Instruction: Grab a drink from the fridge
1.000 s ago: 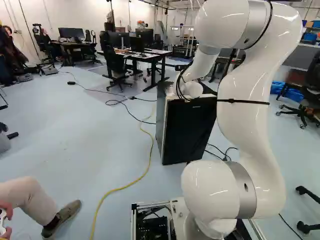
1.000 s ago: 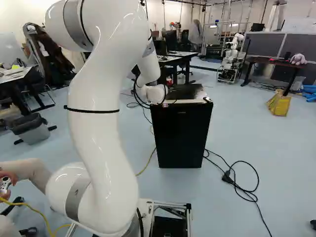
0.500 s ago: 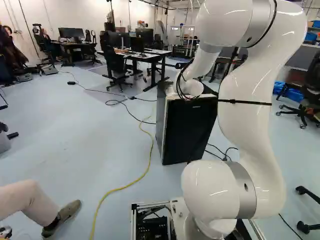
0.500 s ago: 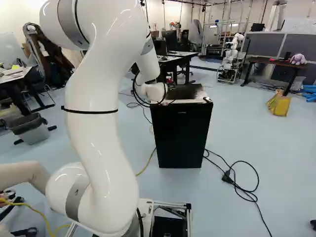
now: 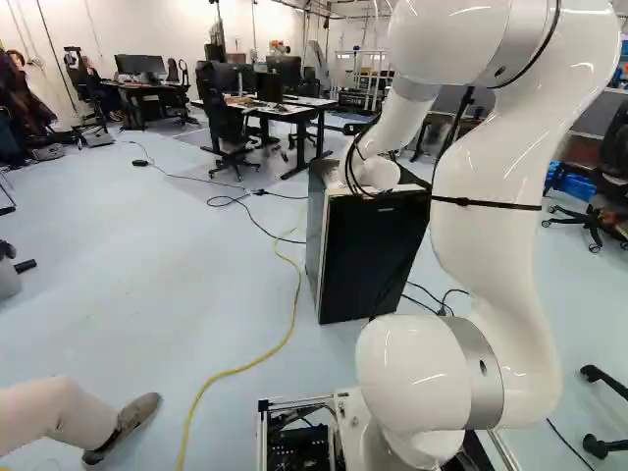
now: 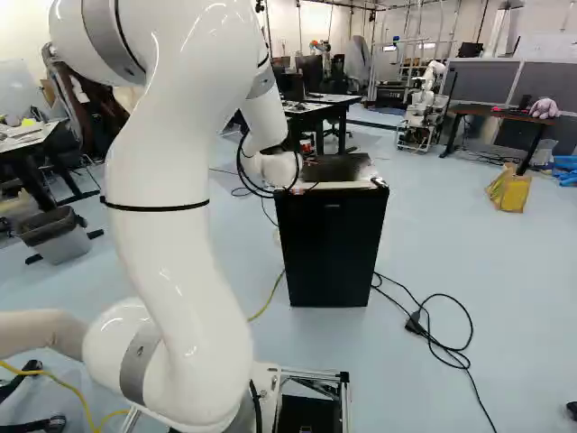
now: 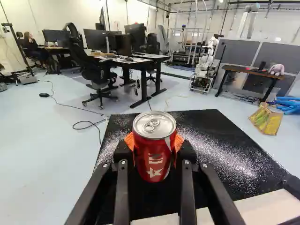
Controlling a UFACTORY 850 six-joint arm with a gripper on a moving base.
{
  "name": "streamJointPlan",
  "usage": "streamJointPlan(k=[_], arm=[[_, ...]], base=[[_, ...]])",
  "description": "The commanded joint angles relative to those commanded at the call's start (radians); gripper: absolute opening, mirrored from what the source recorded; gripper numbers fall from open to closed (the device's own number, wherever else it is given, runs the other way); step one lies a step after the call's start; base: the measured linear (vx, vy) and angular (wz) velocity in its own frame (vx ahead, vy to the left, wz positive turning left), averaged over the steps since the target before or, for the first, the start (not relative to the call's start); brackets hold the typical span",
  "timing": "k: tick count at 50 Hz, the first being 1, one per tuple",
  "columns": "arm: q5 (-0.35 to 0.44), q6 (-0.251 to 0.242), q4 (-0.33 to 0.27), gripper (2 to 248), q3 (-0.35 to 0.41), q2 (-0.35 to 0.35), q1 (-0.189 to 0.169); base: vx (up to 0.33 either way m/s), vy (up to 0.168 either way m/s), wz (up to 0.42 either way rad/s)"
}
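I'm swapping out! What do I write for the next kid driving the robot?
Gripper: shut on the red can, one orange pad on each side.
Where: the can is upright over the black top of the fridge. I can't tell if its bottom touches.
Done: a drink is in the grip, and the fridge door looks closed.
Left: probably lift it clear and carry it away from the fridge, keeping it upright.
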Motion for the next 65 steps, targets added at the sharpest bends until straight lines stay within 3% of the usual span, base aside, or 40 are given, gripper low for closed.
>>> streamJointPlan(k=[29,65], arm=[[0.003,0.000,0.016,97,0.174,0.144,0.034],[0.007,0.000,0.044,97,0.495,0.409,0.096]], base=[[0.000,0.000,0.000],[0.000,0.000,0.000]])
